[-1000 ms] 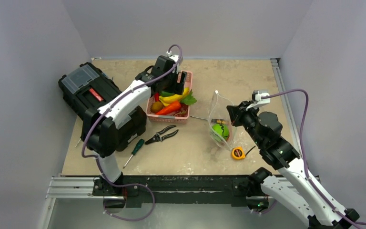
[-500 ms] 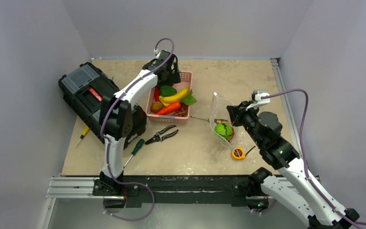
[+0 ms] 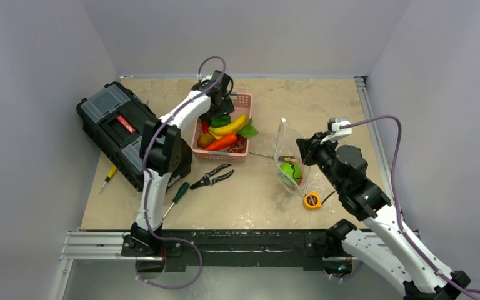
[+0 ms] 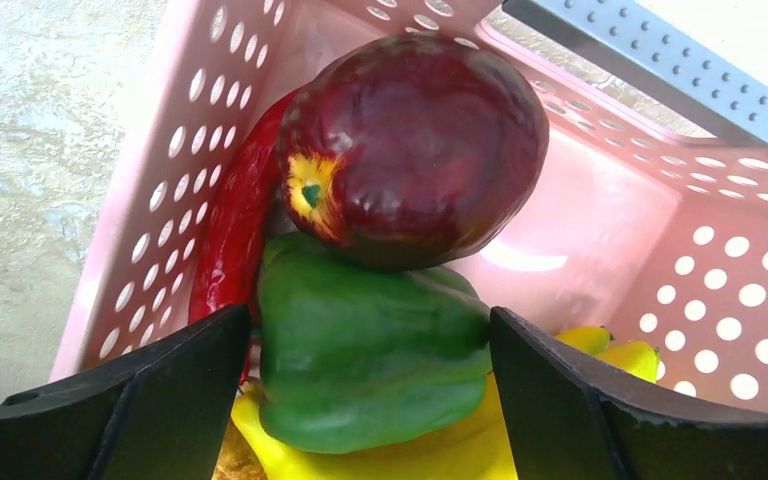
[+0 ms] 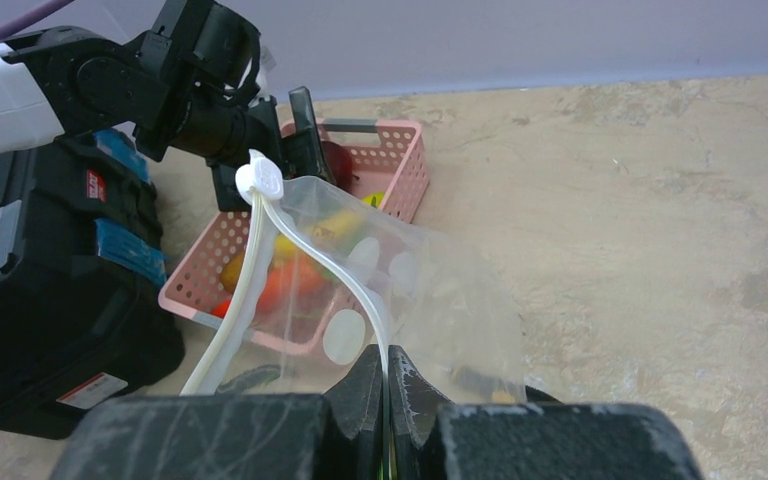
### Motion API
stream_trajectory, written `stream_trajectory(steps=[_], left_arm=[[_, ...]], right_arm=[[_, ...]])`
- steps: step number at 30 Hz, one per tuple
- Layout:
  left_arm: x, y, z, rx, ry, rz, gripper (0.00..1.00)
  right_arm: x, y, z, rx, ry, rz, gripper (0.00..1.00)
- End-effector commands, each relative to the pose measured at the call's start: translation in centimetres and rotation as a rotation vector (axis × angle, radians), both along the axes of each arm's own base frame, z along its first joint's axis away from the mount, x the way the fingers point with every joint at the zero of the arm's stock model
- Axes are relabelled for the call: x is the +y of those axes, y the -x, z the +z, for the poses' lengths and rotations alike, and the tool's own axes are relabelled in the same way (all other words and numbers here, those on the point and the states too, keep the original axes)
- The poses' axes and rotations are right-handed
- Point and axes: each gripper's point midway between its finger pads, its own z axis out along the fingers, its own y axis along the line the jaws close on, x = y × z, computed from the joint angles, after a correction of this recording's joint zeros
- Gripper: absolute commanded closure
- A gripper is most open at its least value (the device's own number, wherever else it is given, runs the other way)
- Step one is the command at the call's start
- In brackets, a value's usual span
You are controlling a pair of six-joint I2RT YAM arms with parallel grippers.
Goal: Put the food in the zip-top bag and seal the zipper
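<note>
On the worktop [image 3: 325, 106], the zip-top bag [image 3: 285, 147] stands right of centre, its rim clamped in our closed right pincer [image 5: 387, 365]. Our left pincer [image 4: 368, 335] gapes over the green pepper [image 4: 370, 380] in the pink basket [image 4: 720, 250], upper centre. Closing off-centre could squirt the pepper out, we judge. The red label [image 3: 125, 123] on the toolbox [image 3: 103, 112] is unreadable.

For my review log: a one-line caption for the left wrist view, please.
Open left end effector flanks a green pepper in the pink basket, next to a dark red fruit.
</note>
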Motion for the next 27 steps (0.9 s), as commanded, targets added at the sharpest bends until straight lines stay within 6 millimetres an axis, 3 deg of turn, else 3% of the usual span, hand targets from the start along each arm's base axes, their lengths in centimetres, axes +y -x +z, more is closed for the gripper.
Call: stream_trajectory(steps=[1, 5, 8, 10, 20, 27], left_arm=[[0.4, -0.6, -0.8, 0.017, 0.009, 0.021, 0.14], [-0.3, -0.6, -1.2, 0.017, 0.029, -0.031, 0.24], [-0.9, -0.5, -0.3, -0.003, 0.050, -0.089, 0.39], [-0.7, -0.4, 0.6, -0.024, 0.045, -0.102, 0.43], [-0.3, 0.9, 7.1, -0.136, 0.073, -0.148, 0.53], [0.4, 3.0, 10.6, -0.185, 0.093, -0.168, 0.56]], right_arm=[[0.5, -0.3, 1.2, -0.043, -0.017, 0.014, 1.00], [0.4, -0.3, 1.2, -0.043, -0.015, 0.011, 1.00], [0.4, -0.3, 1.3, -0.044, -0.014, 0.011, 1.00], [0.4, -0.3, 1.2, -0.042, -0.014, 0.011, 1.00], [0.3, -0.1, 1.3, -0.046, -0.016, 0.010, 1.00], [0.2, 0.0, 1.3, -0.049, -0.021, 0.010, 1.00]])
